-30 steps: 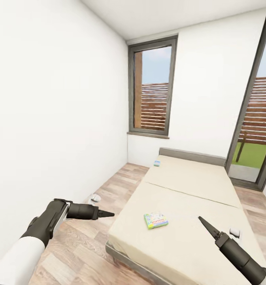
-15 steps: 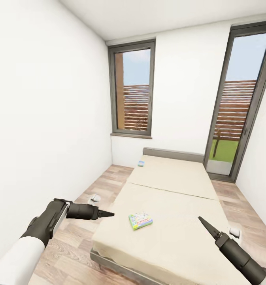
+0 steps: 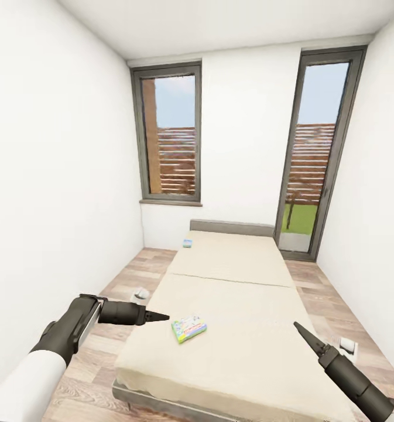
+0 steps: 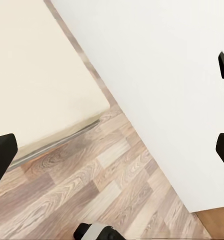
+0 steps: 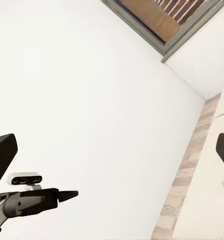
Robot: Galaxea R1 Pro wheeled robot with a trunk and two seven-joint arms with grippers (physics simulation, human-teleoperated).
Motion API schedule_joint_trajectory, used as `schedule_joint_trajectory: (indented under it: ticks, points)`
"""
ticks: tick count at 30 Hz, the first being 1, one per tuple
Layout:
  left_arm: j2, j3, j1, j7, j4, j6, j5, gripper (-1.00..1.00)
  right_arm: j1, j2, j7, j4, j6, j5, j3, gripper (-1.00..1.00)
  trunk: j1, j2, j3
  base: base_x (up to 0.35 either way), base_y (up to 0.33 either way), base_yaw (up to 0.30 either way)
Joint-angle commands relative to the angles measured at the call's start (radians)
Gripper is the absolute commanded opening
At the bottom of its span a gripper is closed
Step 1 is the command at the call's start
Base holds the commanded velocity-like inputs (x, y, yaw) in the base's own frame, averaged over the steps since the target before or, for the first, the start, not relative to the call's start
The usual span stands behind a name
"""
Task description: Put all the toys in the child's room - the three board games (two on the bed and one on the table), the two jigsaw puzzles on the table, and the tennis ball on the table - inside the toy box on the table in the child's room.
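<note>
No writing can be read on anything here; the print on the near game box [image 3: 188, 329] is too small to make out, showing only a green edge, a pale top and a red band. It lies flat on the bed [image 3: 243, 328], near the bed's foot and toward the left edge. A small blue box [image 3: 187, 242] sits at the far left corner of the mattress, close to the grey headboard. The left end effector [image 3: 161, 317] hangs over the wood floor [image 3: 88, 375] just beside the bed's left edge, holding nothing; in the head view its fingers look drawn together to one point, while the left wrist view shows dark fingertips [image 4: 2, 157] far apart at the frame's sides, so its opening cannot be told for certain. The right end effector [image 3: 297, 325] hovers above the mattress near its foot, empty, touching nothing; its opening likewise cannot be told. The small grey-white object [image 3: 140, 293] by the left arm, and another [image 3: 348, 345] by the right arm, are my own wrist cameras. Two dark-framed windows [image 3: 167, 135] stand in the far wall.
</note>
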Motion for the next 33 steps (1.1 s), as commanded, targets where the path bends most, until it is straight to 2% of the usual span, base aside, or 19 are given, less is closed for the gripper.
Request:
schedule_joint_trajectory:
  ticks: [1, 12, 21, 25, 28, 30, 31, 32, 33]
  points:
    - [0.001, 0.000, 0.000, -0.006, -0.001, 0.010, -0.005, 1.00, -0.001, 0.000, 0.001, 0.001, 0.007, -0.005, -0.001, 1.00, 0.000, -0.001, 0.000, 0.000, 0.150, -0.281]
    - [0.002, 0.000, 0.000, -0.007, -0.001, 0.010, -0.004, 1.00, -0.001, 0.000, 0.001, 0.004, 0.005, -0.005, -0.001, 1.00, 0.000, -0.001, 0.005, 0.027, 0.207, -0.256]
    - [0.004, 0.005, 0.000, -0.002, 0.000, 0.011, -0.005, 1.00, -0.001, 0.000, -0.004, 0.004, 0.002, 0.003, 0.000, 1.00, 0.000, -0.001, 0.006, 0.186, 0.170, -0.030]
    - [0.018, 0.017, 0.000, 0.022, 0.000, 0.011, -0.005, 1.00, -0.001, 0.000, -0.006, 0.004, 0.001, 0.006, 0.001, 1.00, 0.000, -0.001, 0.006, 0.158, 0.026, -0.002]
    - [0.036, 0.056, 0.000, 0.088, 0.000, 0.011, -0.005, 1.00, -0.001, 0.001, -0.010, 0.003, 0.000, 0.008, 0.001, 1.00, 0.000, -0.001, 0.006, 0.122, 0.007, 0.000]
    - [0.040, 0.089, 0.000, 0.159, 0.000, 0.011, -0.005, 1.00, -0.001, 0.001, -0.019, 0.003, -0.003, 0.010, 0.001, 1.00, 0.000, -0.001, 0.006, 0.108, 0.003, 0.000]
    - [0.041, 0.111, 0.000, 0.225, 0.000, 0.011, -0.005, 1.00, -0.001, 0.001, -0.035, 0.004, -0.004, 0.010, 0.001, 1.00, 0.000, -0.001, 0.006, 0.104, 0.002, 0.000]
    - [0.041, 0.121, 0.000, 0.262, 0.000, 0.011, -0.004, 1.00, -0.001, 0.001, -0.046, 0.005, -0.005, 0.010, 0.001, 1.00, 0.000, -0.001, 0.006, 0.103, 0.001, 0.000]
    - [0.040, 0.140, 0.000, 0.339, 0.000, 0.012, -0.004, 1.00, -0.001, 0.002, -0.073, 0.005, -0.006, 0.011, 0.001, 1.00, 0.000, -0.001, 0.006, 0.101, 0.001, 0.000]
